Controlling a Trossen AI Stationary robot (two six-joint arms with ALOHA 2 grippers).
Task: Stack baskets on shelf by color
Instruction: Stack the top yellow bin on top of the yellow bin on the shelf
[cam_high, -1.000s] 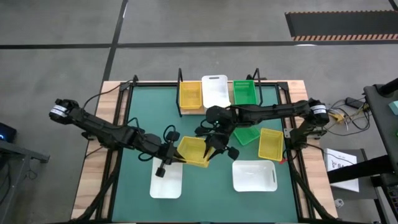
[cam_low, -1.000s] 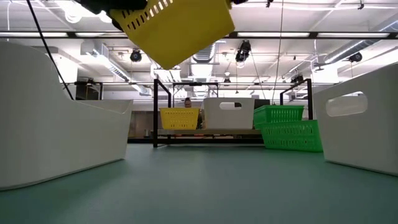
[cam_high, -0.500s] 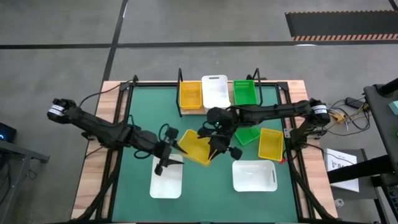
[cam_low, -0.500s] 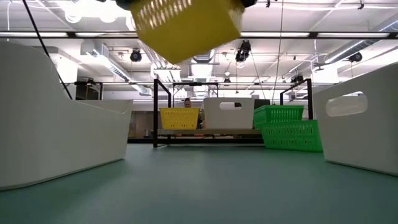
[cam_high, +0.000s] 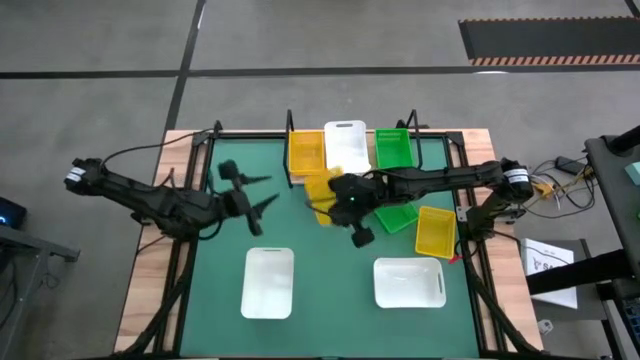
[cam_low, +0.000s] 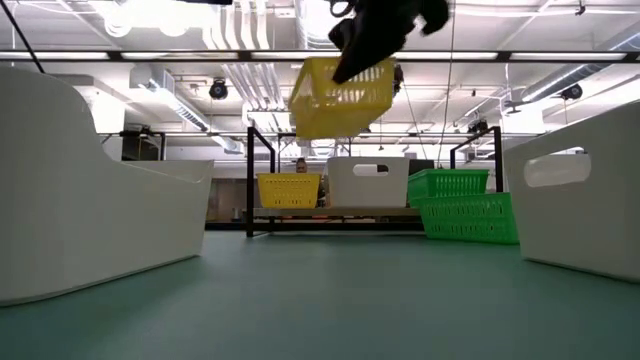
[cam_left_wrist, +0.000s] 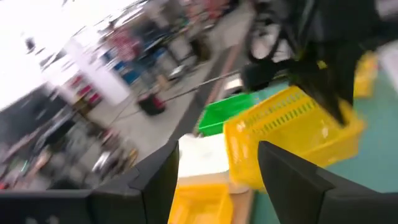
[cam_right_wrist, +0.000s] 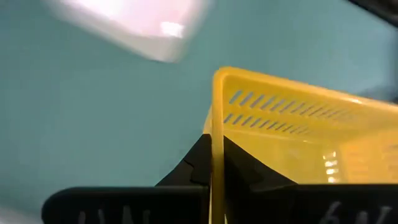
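Right tool (cam_high: 345, 203) of mine is clamped on the rim of a yellow basket (cam_high: 322, 197), one finger inside the wall and one outside, as my right wrist view shows. A second ago both my tools had hold of this basket high over the middle of the counter (cam_high: 330, 290), near the white basket (cam_high: 268, 283) on the left. Since then the basket has gone down a little and toward the far side, and it now hangs tilted in the air just short of the shelf (cam_high: 350, 176), in front of the yellow basket on the shelf (cam_high: 306, 151).

My left tool (cam_high: 250, 199) has let go and drawn back to the left. Its fingers are spread wide and hold nothing, and it floats above the left half of the counter, well apart from the carried basket.

My right arm reaches in from the right edge, stretched long across the counter, with the wrist bent down over the basket. My left arm runs in from the left edge at a shallow slant.

On the shelf stand a yellow, a white shelf basket (cam_high: 347, 146) and a green shelf basket (cam_high: 394, 148), left to right. On the counter lie a loose green basket (cam_high: 398, 217), a second yellow basket (cam_high: 435, 231) on the right, and another white basket (cam_high: 409, 283) near the front right.

I can read no writing or labels.
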